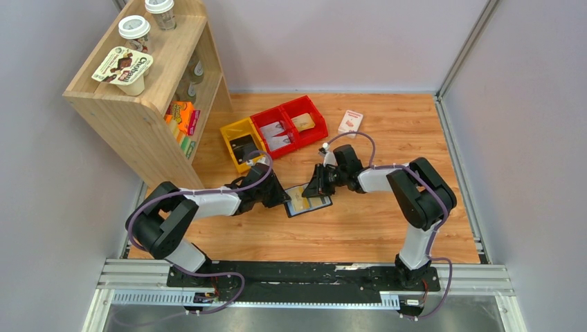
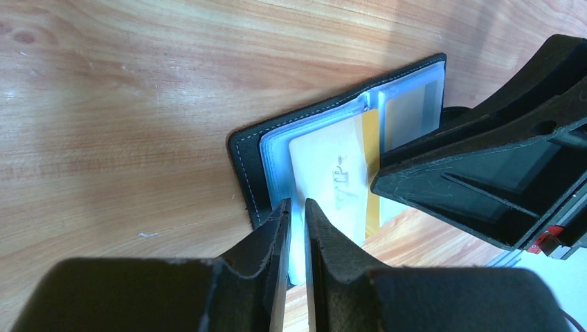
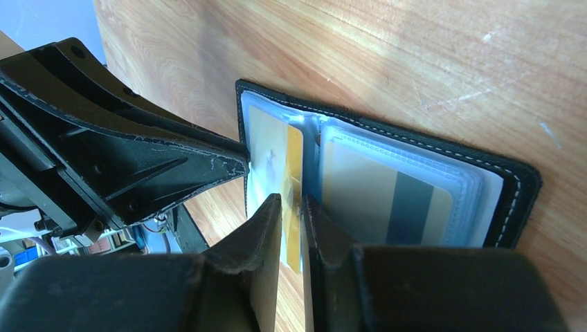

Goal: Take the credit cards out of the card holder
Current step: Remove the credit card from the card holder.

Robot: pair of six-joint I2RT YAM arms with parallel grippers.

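The black card holder (image 1: pixel 309 201) lies open on the wooden table, its clear bluish pockets facing up. My left gripper (image 2: pixel 296 205) is shut on the edge of one clear pocket page (image 2: pixel 277 166) from the left. A cream credit card with a gold stripe (image 3: pixel 293 173) sticks partly out of the left pocket. My right gripper (image 3: pixel 292 200) has its jaws drawn close around that card's gold edge. Another tan credit card with a dark stripe (image 3: pixel 387 200) sits in the right pocket. From above, both grippers (image 1: pixel 280 197) (image 1: pixel 315 188) meet over the holder.
Behind the holder stand a yellow bin (image 1: pixel 242 144) and two red bins (image 1: pixel 287 124) holding packets. A white-and-red small box (image 1: pixel 351 122) lies at the back. A wooden shelf (image 1: pixel 149 90) with cups and snacks stands at the left.
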